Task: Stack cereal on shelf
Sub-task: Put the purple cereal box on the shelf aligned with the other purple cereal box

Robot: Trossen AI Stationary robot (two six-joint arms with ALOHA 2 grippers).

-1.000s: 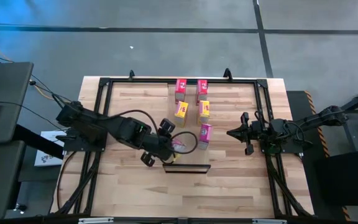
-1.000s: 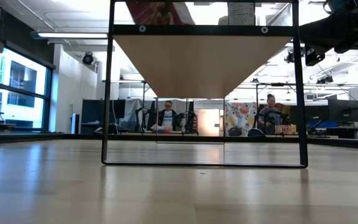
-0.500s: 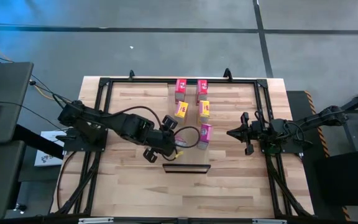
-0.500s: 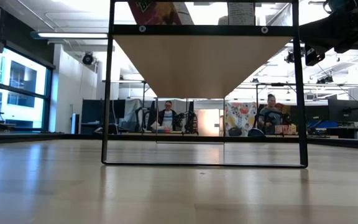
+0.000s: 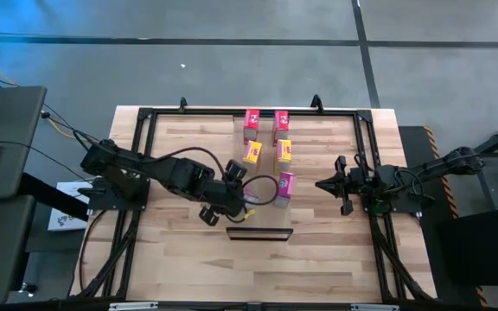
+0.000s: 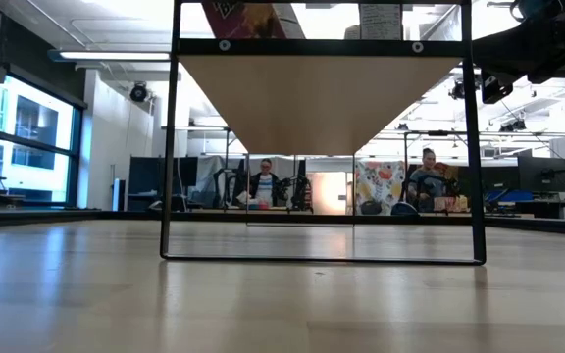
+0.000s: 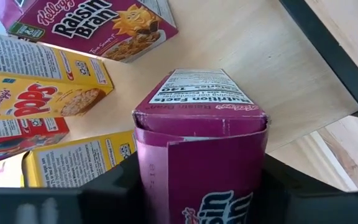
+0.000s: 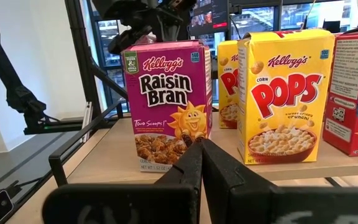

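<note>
The sixth magenta-pink cardboard cereal box (image 7: 201, 146) has been carried by the left gripper (image 5: 232, 197) from beside the light-wood shelf plank (image 7: 253, 68) onto it, near the standing magenta Raisin Bran box (image 5: 285, 187). It sits between the fingers; whether the grip is released cannot be told. The right gripper (image 8: 201, 163) rests clenched beside the shelf.

Six cereal boxes in all. Two magenta Raisin Bran boxes: one (image 7: 201, 162) between the left arm's fingers, one (image 5: 285, 187) standing on the shelf (image 5: 262, 164). Two yellow Corn Pops boxes (image 5: 252, 152) (image 5: 284, 152). Two red boxes (image 5: 252, 122) (image 5: 281, 122). One shelf, two robot arms. Two people (image 6: 263, 186) (image 6: 427, 182) sit in the room behind.
</note>
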